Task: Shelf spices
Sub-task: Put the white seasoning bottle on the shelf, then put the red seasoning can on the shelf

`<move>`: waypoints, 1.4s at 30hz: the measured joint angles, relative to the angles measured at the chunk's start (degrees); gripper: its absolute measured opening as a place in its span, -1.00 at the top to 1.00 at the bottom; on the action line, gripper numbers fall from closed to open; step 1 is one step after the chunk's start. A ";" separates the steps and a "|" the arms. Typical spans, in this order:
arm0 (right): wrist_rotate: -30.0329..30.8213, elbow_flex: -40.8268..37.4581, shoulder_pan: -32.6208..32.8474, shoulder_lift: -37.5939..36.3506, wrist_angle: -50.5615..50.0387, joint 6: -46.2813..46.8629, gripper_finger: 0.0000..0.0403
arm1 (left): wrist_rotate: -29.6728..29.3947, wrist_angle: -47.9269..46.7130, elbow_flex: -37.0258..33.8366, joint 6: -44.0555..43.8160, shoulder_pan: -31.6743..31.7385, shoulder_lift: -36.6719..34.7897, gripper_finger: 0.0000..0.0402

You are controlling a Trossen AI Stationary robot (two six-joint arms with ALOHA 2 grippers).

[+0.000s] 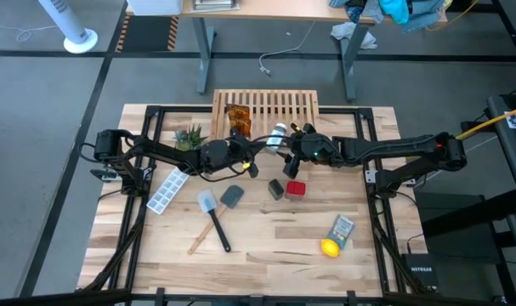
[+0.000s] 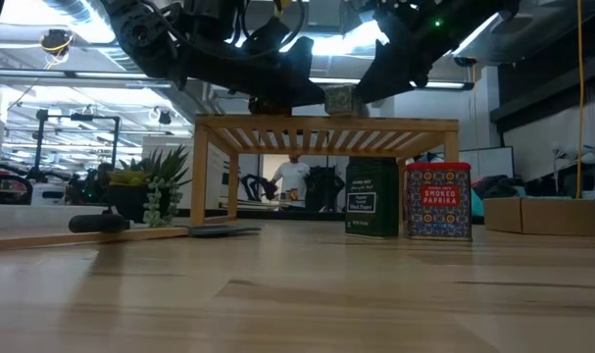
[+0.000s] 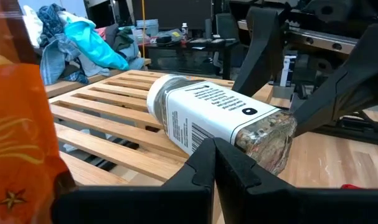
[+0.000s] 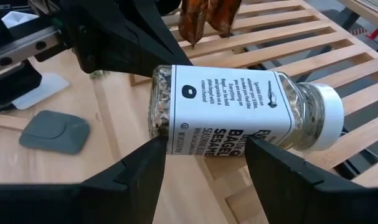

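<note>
Take the shelf [image 1: 266,106] as your landmark: it stands at the far middle of the worktop [image 1: 266,242]. Your right tool [image 4: 204,165] is at the shelf's front edge, its fingers part-open, both tips at one side of the clear white-capped bottle [image 4: 245,115]. The bottle lies on its side, cap end over the slats and base end jutting off the front edge. Whether the fingers actually press on the bottle, you cannot tell from these views.

Your left tool [image 3: 213,162] is pinched fully shut, holding nothing, its tip just in front of the bottle's base at the same front edge. An amber-orange packet [image 1: 238,117] rests on the shelf's slats, toward its left side.

In front of the shelf, out on the worktop, the small black box [image 1: 275,189] and the small red box [image 1: 296,189] stand side by side. Farther from the shelf, toward the near right of the worktop, you have a lemon [image 1: 329,248] beside a grey-blue packet [image 1: 343,229].
</note>
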 joint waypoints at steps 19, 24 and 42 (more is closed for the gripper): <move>1.15 0.09 0.02 -0.17 7.16 -0.56 -0.12 | 0.09 -0.88 0.48 -0.39 0.01 0.20 1.00; -0.86 0.27 0.17 -0.03 11.60 -1.01 -0.12 | 2.40 0.43 0.88 -1.13 -0.23 0.26 1.00; 2.10 0.11 -0.33 0.07 6.75 -3.64 -0.12 | 0.80 -1.46 0.97 3.62 -2.94 -0.59 1.00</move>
